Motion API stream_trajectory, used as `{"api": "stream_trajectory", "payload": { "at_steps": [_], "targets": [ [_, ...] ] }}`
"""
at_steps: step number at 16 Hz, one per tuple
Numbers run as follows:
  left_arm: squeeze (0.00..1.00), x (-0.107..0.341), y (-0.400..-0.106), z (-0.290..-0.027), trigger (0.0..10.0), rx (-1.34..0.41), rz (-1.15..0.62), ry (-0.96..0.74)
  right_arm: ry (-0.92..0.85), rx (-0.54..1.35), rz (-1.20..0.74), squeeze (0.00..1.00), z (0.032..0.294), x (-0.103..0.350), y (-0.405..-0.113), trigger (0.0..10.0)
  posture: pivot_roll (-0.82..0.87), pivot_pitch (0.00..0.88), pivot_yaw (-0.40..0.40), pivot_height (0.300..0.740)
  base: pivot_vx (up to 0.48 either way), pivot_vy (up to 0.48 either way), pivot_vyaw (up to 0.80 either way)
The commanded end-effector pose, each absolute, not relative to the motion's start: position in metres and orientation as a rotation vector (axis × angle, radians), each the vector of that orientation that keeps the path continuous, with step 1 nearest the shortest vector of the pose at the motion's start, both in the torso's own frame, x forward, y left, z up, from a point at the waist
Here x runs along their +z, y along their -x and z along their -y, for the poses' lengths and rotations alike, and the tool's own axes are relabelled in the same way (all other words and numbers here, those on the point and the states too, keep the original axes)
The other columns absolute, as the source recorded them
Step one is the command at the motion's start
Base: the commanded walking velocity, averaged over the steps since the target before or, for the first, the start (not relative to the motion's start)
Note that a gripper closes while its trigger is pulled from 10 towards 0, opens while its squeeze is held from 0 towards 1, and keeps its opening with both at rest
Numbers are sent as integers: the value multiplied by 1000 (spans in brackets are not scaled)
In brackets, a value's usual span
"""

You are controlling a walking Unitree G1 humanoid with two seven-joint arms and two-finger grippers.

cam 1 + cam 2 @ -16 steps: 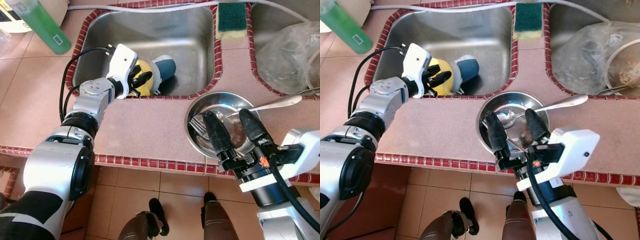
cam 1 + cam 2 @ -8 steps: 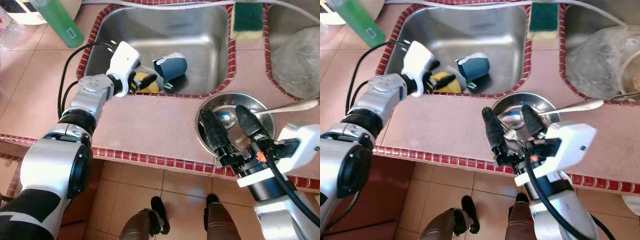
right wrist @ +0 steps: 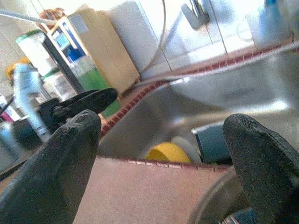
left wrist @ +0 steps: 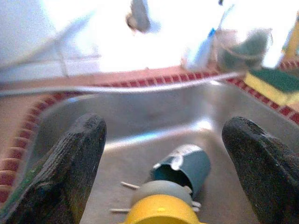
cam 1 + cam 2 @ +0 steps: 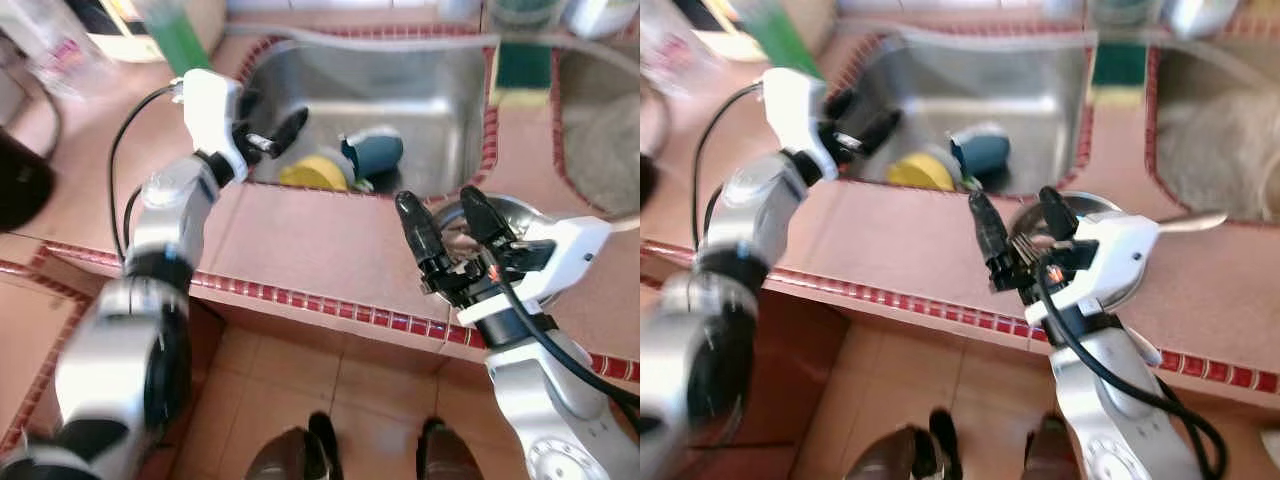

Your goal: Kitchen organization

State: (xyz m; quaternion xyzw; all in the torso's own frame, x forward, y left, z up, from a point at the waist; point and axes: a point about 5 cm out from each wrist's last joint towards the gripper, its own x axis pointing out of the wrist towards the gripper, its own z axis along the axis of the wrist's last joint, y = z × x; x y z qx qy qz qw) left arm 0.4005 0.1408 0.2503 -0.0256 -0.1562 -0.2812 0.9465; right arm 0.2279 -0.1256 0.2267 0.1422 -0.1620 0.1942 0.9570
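Observation:
A yellow cup and a blue-grey cup on its side lie together at the front of the steel sink. My left gripper hangs open and empty over the sink's left rim, apart from both cups. The left wrist view looks between its fingers down at the yellow cup and the blue-grey cup. My right gripper is open above the counter, beside a steel bowl with a spoon in it.
A green bottle stands at the back left of the counter. A green and yellow sponge lies on the divider, and a crumpled plastic bag sits in the right basin. The counter's red tiled edge runs below both arms.
The camera has swung and the picture is blurred. My left gripper has let go of the yellow cup and lifted away to the sink's left rim. The right gripper stays open by the bowl.

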Motion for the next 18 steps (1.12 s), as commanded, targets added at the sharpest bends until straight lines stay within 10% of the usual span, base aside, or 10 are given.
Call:
{"api": "stream_trajectory", "payload": {
  "at_steps": [1,5,18],
  "targets": [
    [0,247,-396,-146,10000,-535,335,49,-274,389,331,0,124,224,-229,10000,-287,147,202,740,0,0,0],
    [0,221,-353,-129,10000,-440,370,131,1,223,286,0,138,199,-257,10000,-279,87,153,740,0,0,0],
    [0,184,-306,-129,10000,-313,281,23,93,201,277,0,128,167,-278,10000,-210,28,77,740,0,0,0]
  ]
}}
